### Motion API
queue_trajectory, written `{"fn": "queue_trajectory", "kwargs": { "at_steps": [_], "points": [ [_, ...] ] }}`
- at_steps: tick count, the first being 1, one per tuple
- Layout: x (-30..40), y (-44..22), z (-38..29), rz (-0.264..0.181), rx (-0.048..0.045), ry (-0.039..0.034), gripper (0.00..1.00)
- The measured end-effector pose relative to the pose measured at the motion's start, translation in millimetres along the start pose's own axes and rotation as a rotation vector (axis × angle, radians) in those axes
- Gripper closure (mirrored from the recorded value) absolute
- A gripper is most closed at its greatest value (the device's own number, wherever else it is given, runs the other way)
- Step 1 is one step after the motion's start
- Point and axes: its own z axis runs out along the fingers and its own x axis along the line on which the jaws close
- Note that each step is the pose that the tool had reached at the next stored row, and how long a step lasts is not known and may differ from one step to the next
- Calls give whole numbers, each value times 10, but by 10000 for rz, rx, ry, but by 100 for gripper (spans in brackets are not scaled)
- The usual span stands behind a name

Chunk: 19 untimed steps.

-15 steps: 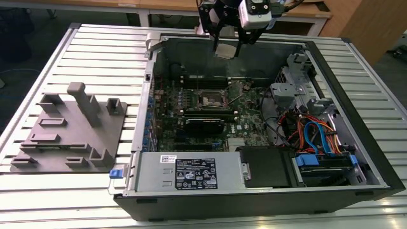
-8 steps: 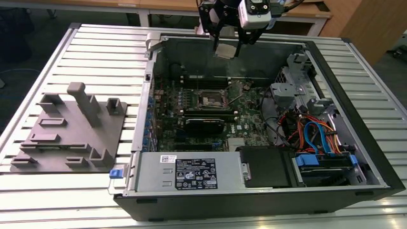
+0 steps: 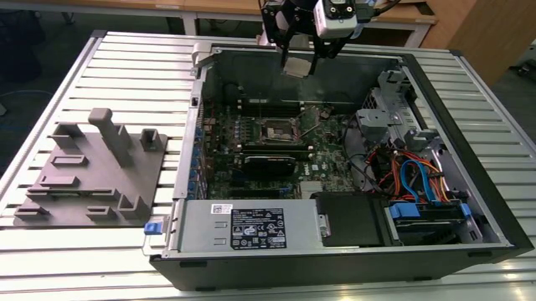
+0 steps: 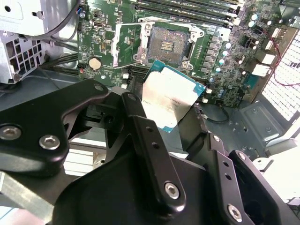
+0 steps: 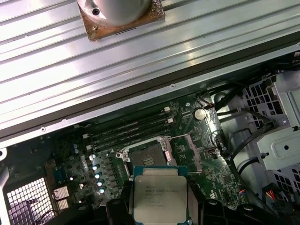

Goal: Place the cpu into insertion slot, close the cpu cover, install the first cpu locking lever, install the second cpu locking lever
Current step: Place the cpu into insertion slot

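My gripper (image 3: 297, 61) hangs above the far wall of the open computer case, shut on the cpu (image 3: 295, 65), which is tilted. In both wrist views the cpu (image 4: 171, 101) (image 5: 159, 197) shows its dull silver top between the black fingers (image 4: 140, 122). The insertion slot (image 3: 275, 130) (image 4: 168, 43) (image 5: 144, 157) lies on the green motherboard with its dark centre exposed, below and apart from the chip. The cpu cover (image 4: 127, 44) stands flipped open beside the socket.
Long black memory slots (image 5: 131, 129) run beside the socket. A grey power-supply box (image 3: 243, 229) and a drive bay with coloured cables (image 3: 410, 175) fill the near end of the case. A grey fixture plate (image 3: 92, 169) lies on the slatted table (image 3: 125, 56) at the exterior view's left.
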Motion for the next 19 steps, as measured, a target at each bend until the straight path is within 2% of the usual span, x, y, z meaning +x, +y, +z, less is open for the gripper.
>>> {"fn": "queue_trajectory", "kwargs": {
  "at_steps": [6, 13, 19],
  "points": [
    [0, 0, 0, 89, -2, -8, 46],
    [0, 0, 1, 500, -9, -43, 46],
    [0, 0, 1, 569, -11, -50, 46]
  ]
}}
